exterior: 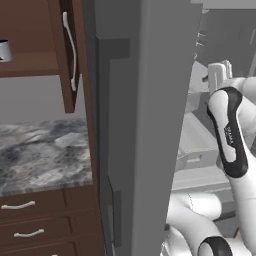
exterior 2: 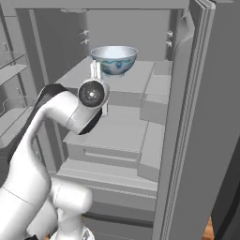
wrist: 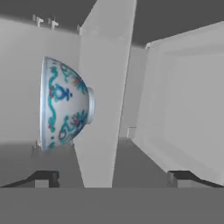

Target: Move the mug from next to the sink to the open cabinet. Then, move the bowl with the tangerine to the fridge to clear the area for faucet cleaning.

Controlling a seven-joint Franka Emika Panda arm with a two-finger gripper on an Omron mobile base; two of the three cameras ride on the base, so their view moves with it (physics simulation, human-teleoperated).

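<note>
A: So, where do we have the end effector [wrist: 112, 178]?

B: We see it in the hand view with its two dark fingertips [wrist: 43, 178] spread wide apart at the bottom edge, holding nothing. From the right base view it sits up inside the fridge [exterior 2: 197, 140], just in front of the bowl [exterior 2: 114, 59].

A: And the bowl?

B: We find it standing upright on an upper pale shelf [exterior 2: 136, 79] of the fridge, at about 12 o'clock from the arm's wrist. In the hand view it appears rolled on its side at 10 o'clock, showing a white outside with teal and red patterning and a small foot ring. It is clear of the fingertips, not touching them.

A: Can we see the tangerine in it?

B: We cannot tell; the inside of the bowl is hidden from all three views.

A: Further out?

B: In the left base view, the open cabinet [exterior: 67, 55] hangs at 10 o'clock, its door ajar with the long curved cream handle [exterior: 71, 50]. The mug [exterior: 4, 51] sits on its shelf at the far left edge. Below lies a marbled tabletop [exterior: 45, 155] over brown drawers [exterior: 30, 220].
</note>
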